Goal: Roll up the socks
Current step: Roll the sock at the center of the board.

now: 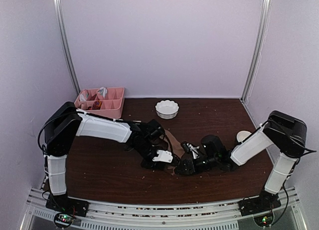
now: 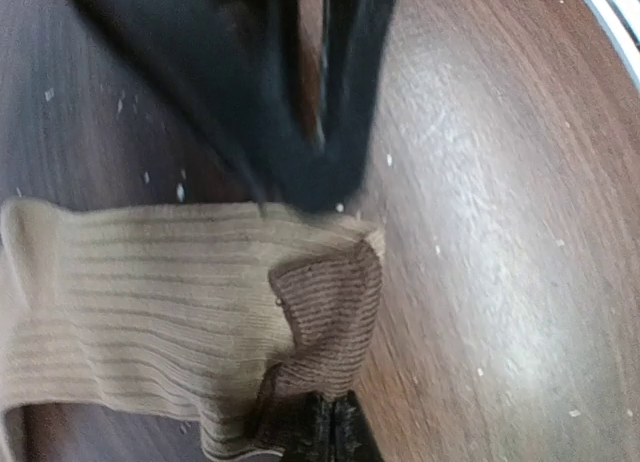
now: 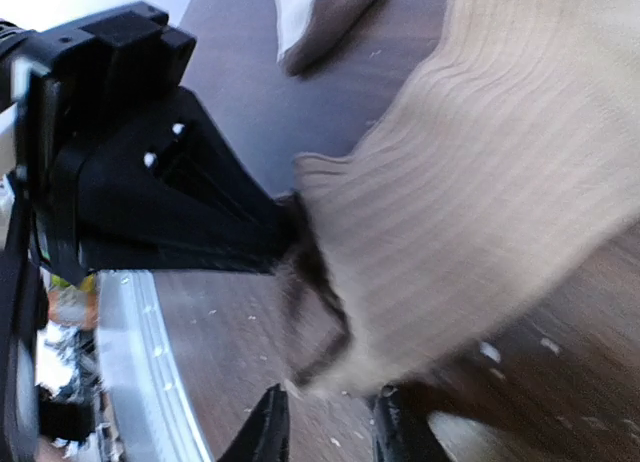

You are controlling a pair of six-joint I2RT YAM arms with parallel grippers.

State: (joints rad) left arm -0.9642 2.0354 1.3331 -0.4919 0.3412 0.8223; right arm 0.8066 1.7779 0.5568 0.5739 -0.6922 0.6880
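The cream-beige sock (image 2: 150, 302) lies flat on the dark wooden table, its dark brown patch (image 2: 330, 322) lifted at one corner. My left gripper (image 2: 327, 417) is shut on that brown patch. In the top view it (image 1: 169, 163) meets my right gripper (image 1: 181, 165) at the table's middle front, with sock fabric (image 1: 173, 139) just behind them. In the right wrist view the sock (image 3: 480, 182) hangs from the left gripper's black fingers (image 3: 200, 222). My right gripper (image 3: 330, 427) is open, its jaws just below the sock's dark edge (image 3: 315, 282). I cannot make out the plain tan-brown sock separately.
A white scalloped bowl (image 1: 167, 109) stands at the back centre. A pink compartment tray (image 1: 101, 101) with small items sits at the back left. A white round object (image 1: 243, 136) is beside the right arm. The metal front rail (image 3: 130, 362) is close by.
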